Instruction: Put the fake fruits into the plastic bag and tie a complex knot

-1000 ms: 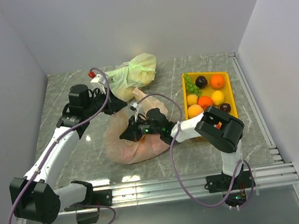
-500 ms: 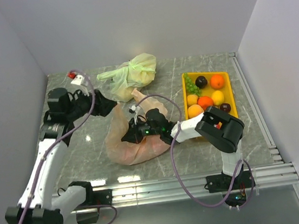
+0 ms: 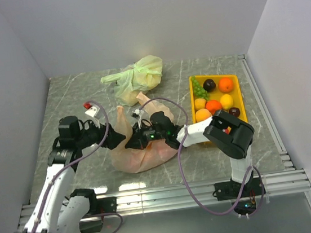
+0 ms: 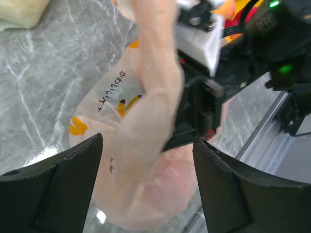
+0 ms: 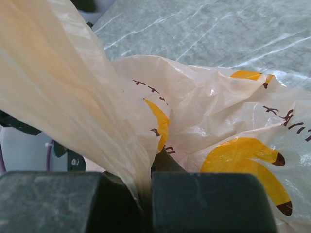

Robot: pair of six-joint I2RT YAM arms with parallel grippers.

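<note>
The peach-orange plastic bag [image 3: 146, 154] lies crumpled at the table's middle, printed with yellow shapes [image 5: 243, 155]. My right gripper [image 3: 135, 142] is shut on a twisted handle strip of it [image 5: 87, 97], pinched between the pads [image 5: 143, 191]. Just left of the bag, my left gripper [image 3: 118, 139] stands open; in its wrist view the bag's raised strip [image 4: 150, 87] runs through the wide gap [image 4: 148, 189] and nothing is gripped. The fake fruits [image 3: 216, 100] sit in the yellow tray [image 3: 191, 92] on the right, an orange [image 3: 226, 84] among them.
A pale yellow-green knotted bag [image 3: 138, 75] lies at the back of the table. The right arm's black wrist and cables [image 4: 218, 92] sit close beside the left fingers. White walls close in both sides, and a metal rail [image 3: 198, 189] runs along the front.
My left gripper opened and let go of the handle strip. It swung from near the pale green bag out to the left and then forward to the peach bag's left side. The right gripper stayed shut.
</note>
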